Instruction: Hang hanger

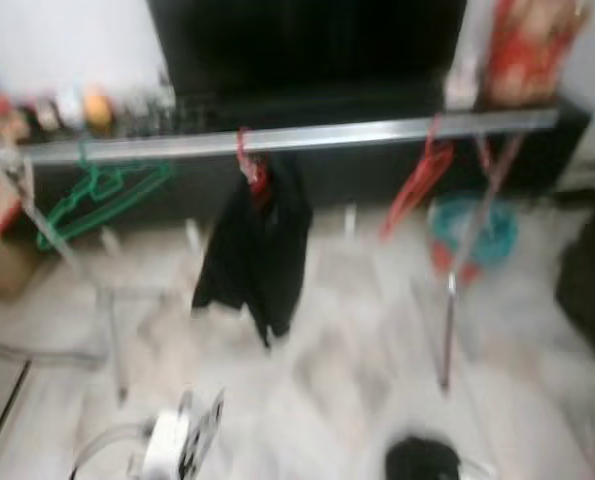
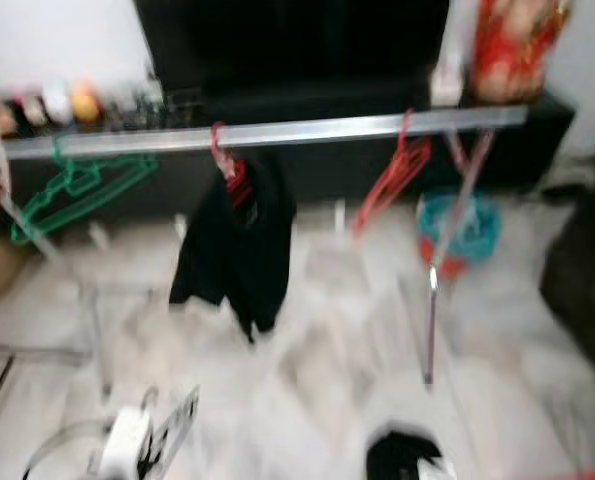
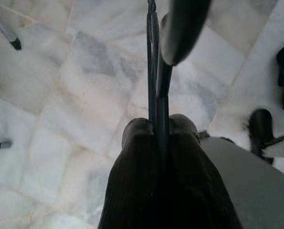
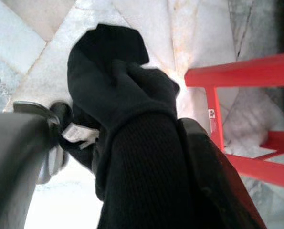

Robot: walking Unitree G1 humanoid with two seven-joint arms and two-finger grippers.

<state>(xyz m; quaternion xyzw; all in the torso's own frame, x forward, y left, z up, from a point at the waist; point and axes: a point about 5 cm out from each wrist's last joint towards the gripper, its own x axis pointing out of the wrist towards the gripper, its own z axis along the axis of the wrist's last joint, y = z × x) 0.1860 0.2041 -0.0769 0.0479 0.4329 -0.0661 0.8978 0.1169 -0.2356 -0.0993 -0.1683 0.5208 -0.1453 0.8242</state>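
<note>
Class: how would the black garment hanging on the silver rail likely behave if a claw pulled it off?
The black cloth garment droops in soft folds from its red hanger, so probably floppy. Likely light: the thin silver metal rail looks straight.

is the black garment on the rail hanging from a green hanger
No, the black garment hangs from a red hanger on the rail; the green hanger hangs bare further left.

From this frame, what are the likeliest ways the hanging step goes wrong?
The head views are blurred, so aim at the silver rail may be off. The left gripper is shut on a thin dark hanger pinched edge-on; it might twist or slip. The right gripper is wrapped in black cloth beside a red frame, which could snag it.
</note>
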